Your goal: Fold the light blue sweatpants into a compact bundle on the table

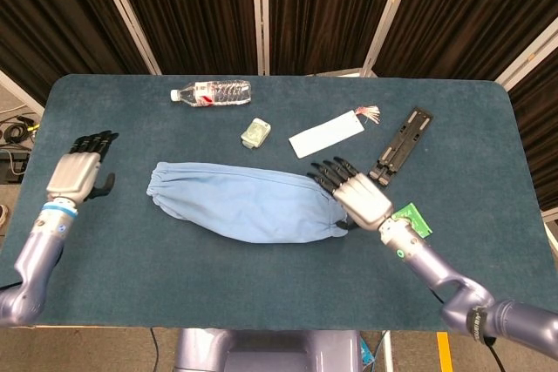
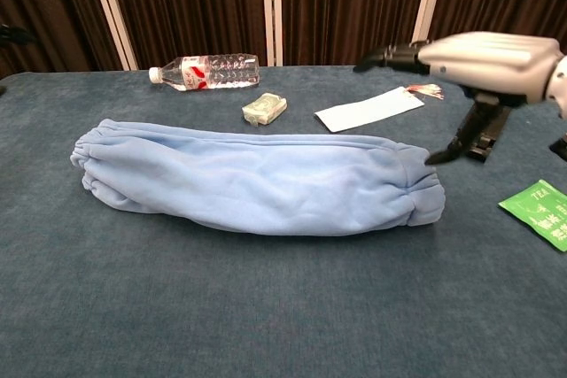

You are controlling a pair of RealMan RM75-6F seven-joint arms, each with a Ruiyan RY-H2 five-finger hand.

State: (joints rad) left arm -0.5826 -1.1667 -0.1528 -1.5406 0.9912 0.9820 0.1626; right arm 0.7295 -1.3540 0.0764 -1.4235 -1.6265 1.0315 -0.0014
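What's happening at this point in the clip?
The light blue sweatpants lie on the table as one long folded strip. Neither hand holds them. The left hand is open, off to the side. The right hand hovers open over the strip's right end. The compact bundle isn't made yet.

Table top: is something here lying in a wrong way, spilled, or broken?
Nothing looks spilled or damaged. The water bottle lies on its side near the far edge of the table, cap on. The light blue sweatpants lie as a long roll, slightly slanted, not yet compact. Both the left hand and the right hand hold nothing.
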